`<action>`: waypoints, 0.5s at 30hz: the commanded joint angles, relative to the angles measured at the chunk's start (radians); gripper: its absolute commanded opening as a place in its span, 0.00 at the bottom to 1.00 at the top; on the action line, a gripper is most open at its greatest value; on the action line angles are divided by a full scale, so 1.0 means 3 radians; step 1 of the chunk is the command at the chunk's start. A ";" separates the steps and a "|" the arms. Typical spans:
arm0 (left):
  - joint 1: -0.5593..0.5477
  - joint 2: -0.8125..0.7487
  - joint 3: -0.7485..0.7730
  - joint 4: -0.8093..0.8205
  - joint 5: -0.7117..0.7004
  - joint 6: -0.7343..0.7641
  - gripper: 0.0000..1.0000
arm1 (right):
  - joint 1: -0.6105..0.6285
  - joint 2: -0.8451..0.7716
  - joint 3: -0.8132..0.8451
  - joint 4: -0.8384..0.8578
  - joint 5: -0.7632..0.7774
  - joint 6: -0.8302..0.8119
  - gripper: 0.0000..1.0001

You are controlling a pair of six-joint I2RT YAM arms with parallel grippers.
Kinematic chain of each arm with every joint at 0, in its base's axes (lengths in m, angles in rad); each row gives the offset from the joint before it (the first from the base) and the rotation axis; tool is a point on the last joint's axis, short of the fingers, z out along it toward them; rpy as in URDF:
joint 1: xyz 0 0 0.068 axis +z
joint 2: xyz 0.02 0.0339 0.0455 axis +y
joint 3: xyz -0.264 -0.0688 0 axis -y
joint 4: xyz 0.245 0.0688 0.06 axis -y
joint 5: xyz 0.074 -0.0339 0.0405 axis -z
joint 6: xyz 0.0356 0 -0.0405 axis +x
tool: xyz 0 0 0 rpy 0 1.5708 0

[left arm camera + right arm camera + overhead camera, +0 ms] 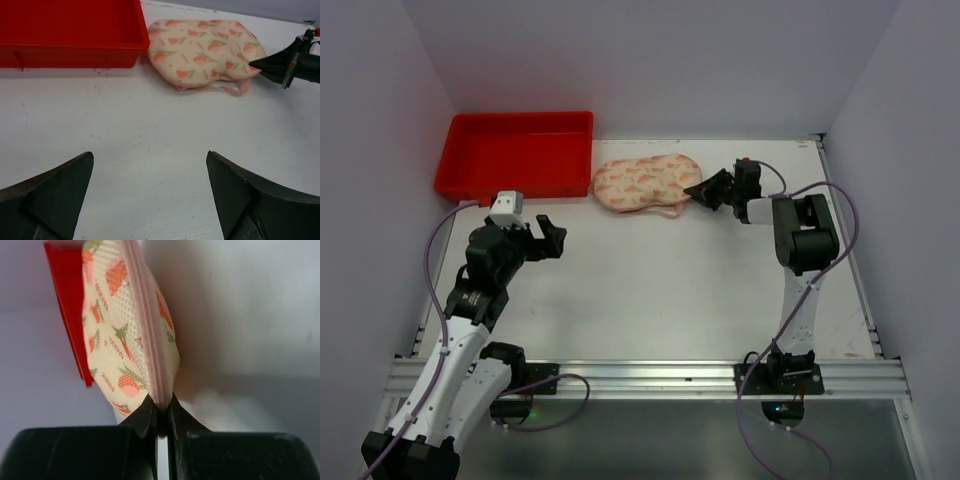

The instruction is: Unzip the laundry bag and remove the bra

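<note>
Pinching the right end of the laundry bag (645,183) at its pink zipper (147,325), your right fingers (140,416) are pressed together on the seam. The bag lies zipped on the table (650,290), just beside the red tray (515,150). Your left fingers (55,195) are spread wide, hovering well apart from it.

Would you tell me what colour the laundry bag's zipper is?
Pale pink; the zipper on the laundry bag shows best in the right wrist view.
</note>
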 commanded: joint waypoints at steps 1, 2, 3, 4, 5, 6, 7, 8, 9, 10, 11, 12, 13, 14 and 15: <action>-0.0018 -0.0051 -0.0013 0.0114 0.0144 0.0033 0.98 | 0.0003 -0.0950 -0.0750 0.0453 -0.0392 -0.0109 0.00; -0.0023 -0.0046 0.0007 0.0069 0.0165 0.0013 0.98 | 0.0013 -0.1245 -0.0931 0.0432 -0.0459 -0.0140 0.00; -0.0018 -0.0031 0.0028 0.0018 0.0191 -0.0063 0.97 | 0.0013 -0.1390 -0.1100 0.0371 -0.0637 -0.0221 0.00; -0.0018 -0.0016 0.0048 -0.0034 0.0201 -0.0099 0.97 | 0.0018 -0.1538 -0.1431 0.0325 -0.0694 -0.0263 0.00; -0.0018 -0.0005 0.0084 -0.0140 0.0232 -0.0110 0.97 | 0.0028 -0.1823 -0.1596 0.0279 -0.0755 -0.0319 0.00; -0.0018 0.0010 0.0104 -0.0192 0.0272 -0.0135 0.97 | 0.0039 -0.1963 -0.1724 0.0096 -0.0872 -0.0497 0.00; -0.0018 0.0020 0.0125 -0.0238 0.0349 -0.0141 0.97 | 0.0049 -0.2106 -0.1918 -0.0067 -0.0894 -0.0625 0.00; -0.0018 0.0020 0.0150 -0.0320 0.0400 -0.0141 0.97 | 0.0079 -0.2249 -0.1980 -0.0277 -0.0879 -0.0783 0.00; -0.0018 0.0015 0.0166 -0.0356 0.0451 -0.0146 0.97 | 0.0105 -0.2534 -0.2017 -0.0749 -0.0838 -0.1149 0.00; -0.0018 0.0005 0.0176 -0.0382 0.0558 -0.0146 0.97 | 0.0136 -0.2668 -0.2032 -0.0992 -0.0656 -0.1325 0.00; -0.0018 -0.0005 0.0181 -0.0427 0.0610 -0.0151 0.97 | 0.0186 -0.2786 -0.2022 -0.1232 -0.0558 -0.1494 0.00; -0.0018 -0.0025 0.0186 -0.0448 0.0722 -0.0161 0.97 | 0.0197 -0.2969 -0.1997 -0.1609 -0.0491 -0.1759 0.01; -0.0018 -0.0031 0.0181 -0.0458 0.0773 -0.0166 0.97 | 0.0197 -0.3042 -0.1986 -0.1735 -0.0409 -0.1852 0.03; -0.0018 -0.0041 0.0181 -0.0479 0.0819 -0.0197 0.97 | 0.0202 -0.3099 -0.1961 -0.1863 -0.0368 -0.1944 0.05; -0.0018 -0.0046 0.0171 -0.0484 0.0870 -0.0212 0.97 | 0.0202 -0.3145 -0.1915 -0.2097 -0.0307 -0.2117 0.16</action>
